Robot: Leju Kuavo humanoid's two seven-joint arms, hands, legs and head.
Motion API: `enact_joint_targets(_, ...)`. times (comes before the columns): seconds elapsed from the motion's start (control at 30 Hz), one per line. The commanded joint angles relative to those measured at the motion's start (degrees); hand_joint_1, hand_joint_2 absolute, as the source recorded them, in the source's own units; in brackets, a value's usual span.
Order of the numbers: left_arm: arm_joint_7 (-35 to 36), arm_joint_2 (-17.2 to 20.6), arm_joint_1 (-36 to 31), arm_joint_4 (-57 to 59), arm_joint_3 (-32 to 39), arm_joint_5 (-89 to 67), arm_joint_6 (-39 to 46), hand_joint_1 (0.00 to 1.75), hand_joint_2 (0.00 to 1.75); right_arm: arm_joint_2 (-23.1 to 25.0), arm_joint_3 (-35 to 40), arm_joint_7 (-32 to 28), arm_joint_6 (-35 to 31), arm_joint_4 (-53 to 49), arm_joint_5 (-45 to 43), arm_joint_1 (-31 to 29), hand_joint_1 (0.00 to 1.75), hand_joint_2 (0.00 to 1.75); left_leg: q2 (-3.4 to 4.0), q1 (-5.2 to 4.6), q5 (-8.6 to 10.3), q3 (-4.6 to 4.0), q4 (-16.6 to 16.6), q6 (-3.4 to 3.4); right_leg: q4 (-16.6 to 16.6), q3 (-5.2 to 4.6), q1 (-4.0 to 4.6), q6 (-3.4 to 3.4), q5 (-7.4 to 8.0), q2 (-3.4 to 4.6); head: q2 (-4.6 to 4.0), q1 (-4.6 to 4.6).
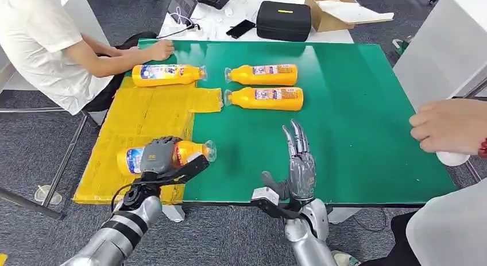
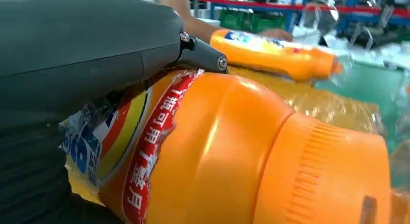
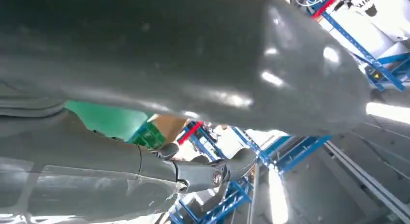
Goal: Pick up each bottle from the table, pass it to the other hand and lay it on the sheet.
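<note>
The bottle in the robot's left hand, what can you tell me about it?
The bottle is orange-yellow plastic with a blue, white and red label and a ribbed orange cap under a clear cover. It lies on its side over the right edge of the yellow sheet, cap pointing toward the green table. The left hand wraps over its middle.

- The robot's left hand (image 1: 158,157) covers the middle of the orange plastic bottle (image 1: 189,151) it grips.
- The seated person in a white shirt (image 1: 34,42) is cut off by the head view's edge.
</note>
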Motion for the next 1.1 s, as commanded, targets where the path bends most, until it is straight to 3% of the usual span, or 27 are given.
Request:
enact_joint_targets(0.03,-1.09,-0.42,-3.87,8.49,-1.97,0.19,-2.98,1.36,1.75,-2.22,2.76,-0.03,0.02,6.01,-1.77,-3.15,0.00,0.00,0.10,0.02,-0.08,0.25,-0.03,0.03,-0.06,0.23,0.05,-0.08,-0.04,0.02,0.00,0.00)
enact_joint_targets(0.07,-1.69,-0.48,-4.00,8.95,-1.91,0.62,-4.38,1.41,1.75,-2.38,3.22,-0.03,0.02,6.28,-2.39,-3.29,0.00,0.00,0.13,0.02,-0.10,0.29,-0.03,0.03,-0.06,0.26,0.05,-0.08,-0.05,0.05,0.00,0.02)
enact_joint_targets(0.1,-2.19,-0.31,-4.10,9.36,-2.12,0.70,-5.57,1.06,1.75,-2.73,4.05,-0.03,0.02,6.77,-3.18,-3.53,0.00,0.00,0.09,0.03,-0.10,0.28,-0.02,0.03,-0.06,0.28,0.06,-0.08,-0.05,0.00,0.00,0.02)
enact_joint_targets(0.13,-2.51,-0.29,-4.06,9.42,-2.04,0.92,-5.90,0.58,1.75,-2.77,4.17,-0.03,0.02,6.89,-3.26,-3.54,0.00,0.00,0.08,0.02,-0.09,0.29,-0.03,0.03,-0.06,0.28,0.05,-0.08,-0.05,-0.01,0.00,0.02)
enact_joint_targets(0.17,-3.16,-0.08,-4.18,9.78,-1.96,1.33,-7.02,0.63,1.75,-2.92,4.70,-0.03,0.02,7.32,-4.37,-3.80,0.00,0.00,0.15,0.04,-0.15,0.44,-0.04,0.05,-0.08,0.43,0.08,-0.14,-0.09,0.04,0.00,0.02)
enact_joint_targets(0.2,-3.63,0.07,-4.29,10.00,-1.87,1.67,-7.83,0.44,1.75,-3.06,4.78,-0.03,0.02,7.25,-4.72,-3.78,0.00,0.00,0.16,0.03,-0.16,0.45,-0.04,0.04,-0.07,0.44,0.07,-0.14,-0.09,0.05,0.00,0.00)
enact_joint_targets(0.3,-4.89,0.47,-4.68,10.32,-1.74,2.54,-10.11,0.35,1.75,-3.38,5.51,-0.03,0.02,7.96,-6.45,-4.14,0.00,0.00,0.17,0.03,-0.11,0.37,-0.03,0.04,-0.07,0.35,0.07,-0.11,-0.03,0.08,0.00,0.00)
enact_joint_targets(0.33,-5.29,0.47,-4.70,10.29,-1.77,2.67,-10.42,0.19,1.75,-3.42,5.54,-0.03,0.02,8.06,-6.61,-4.20,0.00,0.00,0.10,0.01,-0.06,0.24,-0.03,0.02,-0.06,0.24,0.04,-0.05,0.00,0.05,0.00,0.02)
enact_joint_targets(0.43,-8.48,0.77,-4.58,10.31,-1.08,4.74,-13.50,0.03,1.75,-3.74,6.35,-0.03,0.02,8.50,-7.78,-4.57,0.00,0.00,0.21,0.02,-0.14,0.41,-0.04,0.05,-0.09,0.40,0.06,-0.10,-0.05,0.14,0.00,0.00)
enact_joint_targets(0.6,-11.41,1.14,-4.48,10.23,-0.28,7.77,-18.06,0.00,1.75,-3.94,6.49,-0.03,0.02,8.74,-7.92,-4.70,0.00,0.00,0.16,0.02,-0.16,0.43,-0.04,0.04,-0.07,0.43,0.07,-0.11,-0.09,0.07,0.00,0.00)
enact_joint_targets(0.93,-11.98,1.33,-4.45,10.24,-0.37,8.44,-19.48,0.00,1.75,-3.95,6.51,-0.03,0.02,9.17,-8.01,-4.81,0.00,0.00,0.14,0.01,-0.08,0.31,-0.04,0.03,-0.05,0.31,0.04,-0.07,-0.01,0.12,0.00,0.00)
enact_joint_targets(1.1,-15.76,0.70,-2.94,7.62,1.49,12.06,-18.25,0.00,1.75,-3.91,6.55,-0.03,0.02,9.15,-7.83,-4.61,0.00,0.00,0.17,0.01,-0.11,0.41,-0.06,0.04,-0.08,0.42,0.04,-0.08,-0.03,0.13,0.00,0.00)
